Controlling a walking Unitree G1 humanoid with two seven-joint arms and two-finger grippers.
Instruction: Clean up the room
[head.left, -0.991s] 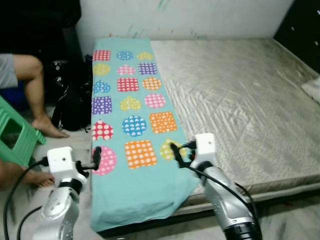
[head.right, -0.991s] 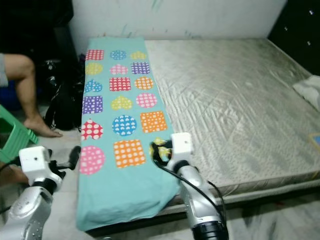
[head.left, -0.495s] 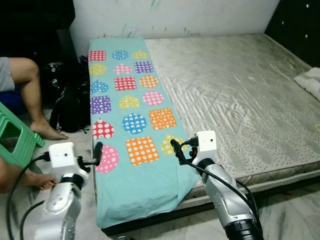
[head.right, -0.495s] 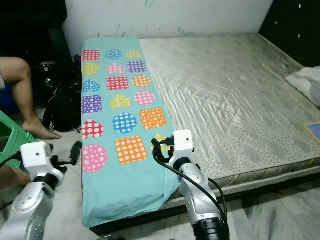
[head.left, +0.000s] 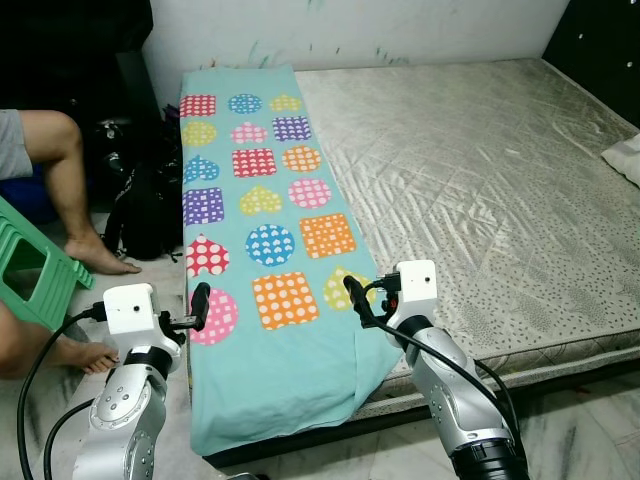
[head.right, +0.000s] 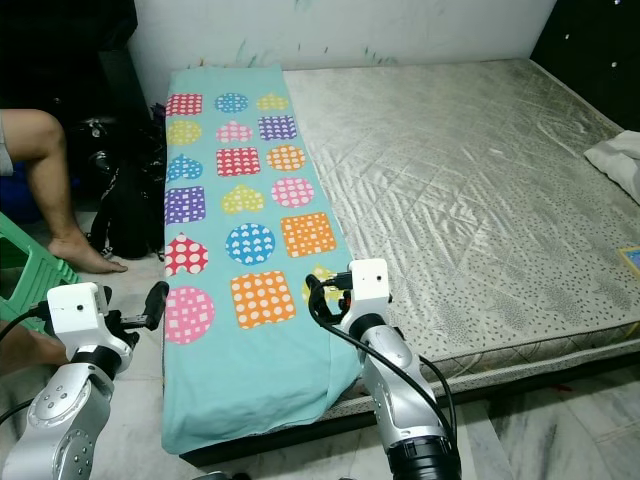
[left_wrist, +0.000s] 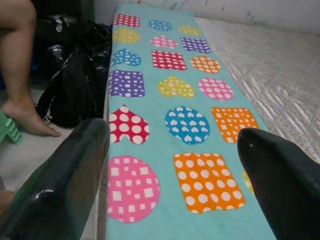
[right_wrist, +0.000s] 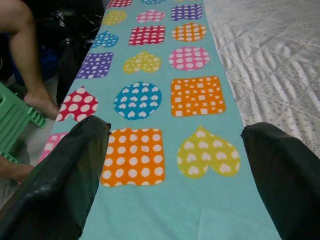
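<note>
Leftmost, a person's bare leg (head.left: 62, 180) and a green stool (head.left: 30, 272) sit on the floor beside a black bag (head.left: 150, 205) that leans against the bed's side. Next comes the left end effector (head.left: 200, 306), fingers spread wide and holding nothing, hovering at the left edge of the teal blanket (head.left: 265, 290) near its pink dotted circle. That blanket, folded into a long strip patterned with dotted hearts, circles and squares, lies along the left side of the mattress (head.left: 480, 190), its near end drooping over the bed's foot. Further right, the right end effector (head.left: 357, 302) hangs wide and empty over the blanket's right edge, close to the yellow heart.

Likely the corners get pinched next. With each end effector right at an edge, a closing grip could miss the cloth, or catch only its top layer so the fold falls open. Pulling leftward could also bring the blanket against the bag or the person's foot.
</note>
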